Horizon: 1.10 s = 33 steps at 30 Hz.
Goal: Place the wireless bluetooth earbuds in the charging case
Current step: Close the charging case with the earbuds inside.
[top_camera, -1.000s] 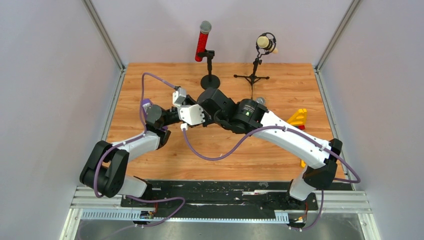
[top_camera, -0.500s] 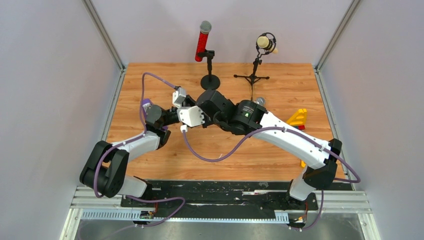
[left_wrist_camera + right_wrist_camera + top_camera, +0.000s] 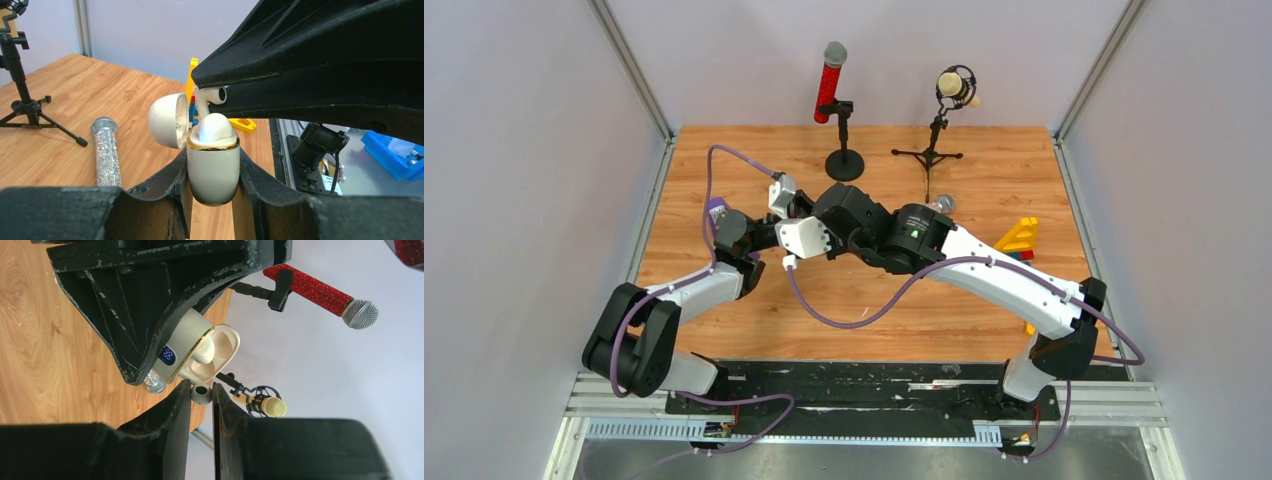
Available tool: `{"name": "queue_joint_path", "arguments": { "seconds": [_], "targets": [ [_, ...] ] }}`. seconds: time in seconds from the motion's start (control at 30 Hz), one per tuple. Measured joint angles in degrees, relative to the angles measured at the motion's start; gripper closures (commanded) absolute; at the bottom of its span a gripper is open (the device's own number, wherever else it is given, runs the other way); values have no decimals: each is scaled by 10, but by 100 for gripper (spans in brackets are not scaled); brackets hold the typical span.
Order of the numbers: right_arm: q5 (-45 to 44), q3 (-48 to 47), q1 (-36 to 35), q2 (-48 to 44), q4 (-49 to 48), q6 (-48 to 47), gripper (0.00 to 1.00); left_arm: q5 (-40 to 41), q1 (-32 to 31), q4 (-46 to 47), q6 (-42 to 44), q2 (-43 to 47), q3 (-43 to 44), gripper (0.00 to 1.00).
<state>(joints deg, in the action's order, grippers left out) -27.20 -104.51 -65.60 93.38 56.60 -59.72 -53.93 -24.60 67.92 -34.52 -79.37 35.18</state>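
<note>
Left gripper (image 3: 213,159) is clamped on the one white egg-shaped plastic charging case with a gold rim (image 3: 213,175), a finger on each side, above the middle of the wooden table (image 3: 984,170). The case's long axis stands upright in the left wrist view, mouth up, with its domed lid (image 3: 167,120) swung back to the left. Right gripper (image 3: 201,389) is pinched on one small white plastic earbud with a short stem (image 3: 206,97), held just over the open mouth. That stem runs roughly up and down, in line with the case's axis, its lower end at the mouth and its rounded head pointing right in the left wrist view. Whether the stem tip touches the case I cannot tell. One rounded white shape (image 3: 212,127) fills the mouth; it may be a second bud. There are three microphones: one red glitter microphone on a round-base stand (image 3: 829,80), one cream microphone on a tripod (image 3: 956,87), and one silver glitter microphone lying flat on the wood (image 3: 106,152). Two yellow plastic pieces lie toward the right edge.
</note>
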Motion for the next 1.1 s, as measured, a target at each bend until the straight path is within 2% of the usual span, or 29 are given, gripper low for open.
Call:
{"name": "queue_joint_path", "arguments": {
  "seconds": [0.47,0.6,0.77,1.1],
  "targets": [
    [-21,15,-12,0,-22,-6,87,0,14,-3,-27,2,0,96],
    [-27,16,-14,0,-27,-7,80,0,16,0,-33,3,0,97],
    [-28,16,-16,0,-25,-8,64,5,19,0,-34,5,0,97],
    [-9,4,-25,1,-10,-6,49,21,26,7,-33,9,0,97]
  ]
}}
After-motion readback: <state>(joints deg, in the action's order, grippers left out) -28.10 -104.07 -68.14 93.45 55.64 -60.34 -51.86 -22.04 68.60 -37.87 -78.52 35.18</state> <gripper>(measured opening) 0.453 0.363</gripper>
